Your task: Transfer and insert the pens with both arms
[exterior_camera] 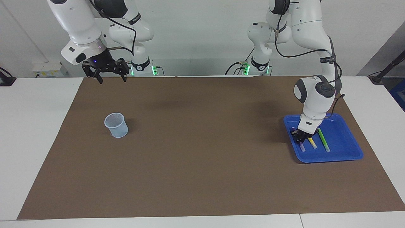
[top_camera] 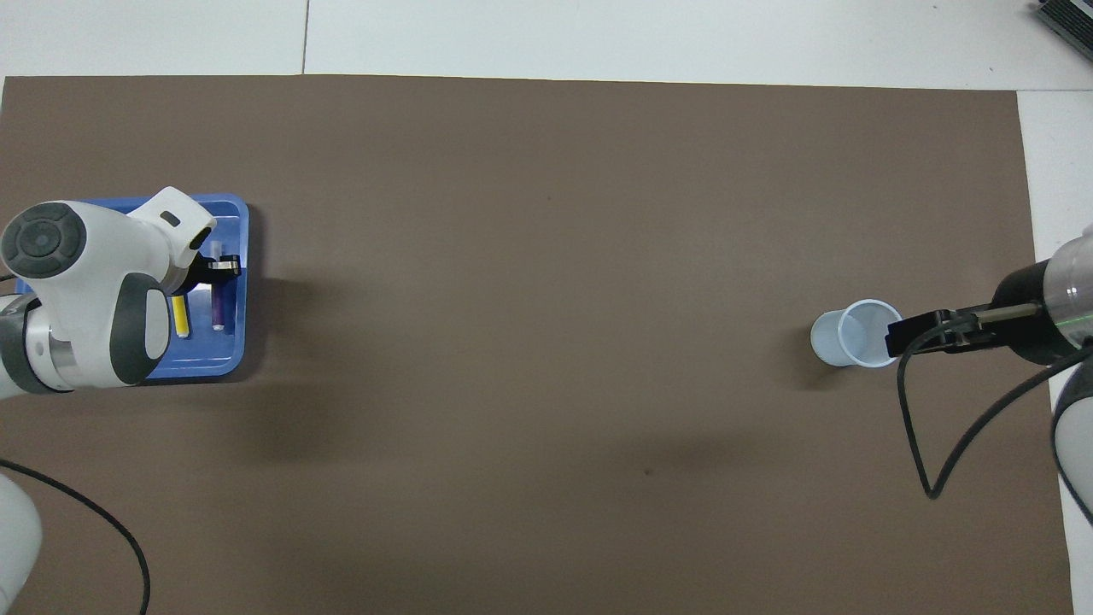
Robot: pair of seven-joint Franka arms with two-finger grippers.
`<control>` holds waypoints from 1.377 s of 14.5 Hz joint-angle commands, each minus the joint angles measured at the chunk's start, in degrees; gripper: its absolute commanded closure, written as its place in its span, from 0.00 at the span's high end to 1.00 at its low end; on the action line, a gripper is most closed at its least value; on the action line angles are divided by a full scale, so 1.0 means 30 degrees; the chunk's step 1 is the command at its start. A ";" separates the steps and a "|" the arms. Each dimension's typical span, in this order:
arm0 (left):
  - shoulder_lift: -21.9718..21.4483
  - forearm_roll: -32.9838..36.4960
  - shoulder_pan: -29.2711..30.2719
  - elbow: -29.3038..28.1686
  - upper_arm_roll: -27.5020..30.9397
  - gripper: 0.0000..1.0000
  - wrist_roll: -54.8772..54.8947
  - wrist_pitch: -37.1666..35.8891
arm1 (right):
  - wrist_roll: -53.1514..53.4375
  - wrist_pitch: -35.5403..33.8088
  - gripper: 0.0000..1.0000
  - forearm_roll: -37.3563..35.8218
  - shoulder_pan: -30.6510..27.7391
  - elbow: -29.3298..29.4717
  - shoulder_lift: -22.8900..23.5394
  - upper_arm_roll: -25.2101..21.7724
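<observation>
Three pens lie in a blue tray (exterior_camera: 345, 142) at the left arm's end of the table. My left gripper (exterior_camera: 300, 138) is down in the tray, shut on the purple pen (exterior_camera: 302, 147), whose pale cap points away from the robots. Beside it lie the yellow pen (exterior_camera: 312, 143) and the green pen (exterior_camera: 323, 140). In the overhead view the purple pen (top_camera: 219, 307) and yellow pen (top_camera: 181, 316) show under the left gripper (top_camera: 219, 267); the arm hides the green one. My right gripper (exterior_camera: 109, 76) waits open in the air over the mat.
A pale translucent cup (exterior_camera: 116, 125) stands upright on the brown mat (exterior_camera: 202, 142) toward the right arm's end. In the overhead view the raised right gripper (top_camera: 895, 335) shows beside the cup (top_camera: 858, 333). White table surrounds the mat.
</observation>
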 commanded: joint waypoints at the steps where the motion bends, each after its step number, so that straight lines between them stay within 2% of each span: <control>1: -0.0779 -0.0298 -0.0355 0.0061 0.0251 0.00 0.0106 -0.1137 | 0.0184 0.0317 1.00 0.0308 -0.0120 -0.0556 -0.0500 0.0021; 11: -0.3415 -0.0298 -0.0384 0.0119 0.0251 0.00 0.0018 -0.4680 | 0.0184 0.0317 1.00 0.0308 -0.0120 -0.0673 -0.0617 0.0021; 16: -0.5203 -0.0240 -0.0384 0.1084 0.0251 0.00 0.0076 -0.8516 | 0.0213 0.0229 1.00 0.0308 -0.0003 -0.0789 -0.0676 0.0021; 20: -0.6112 -0.0269 -0.0384 0.1116 0.0251 0.00 -0.0157 -0.9107 | 0.0184 0.0346 1.00 0.0308 0.0055 -0.1258 -0.0910 0.0021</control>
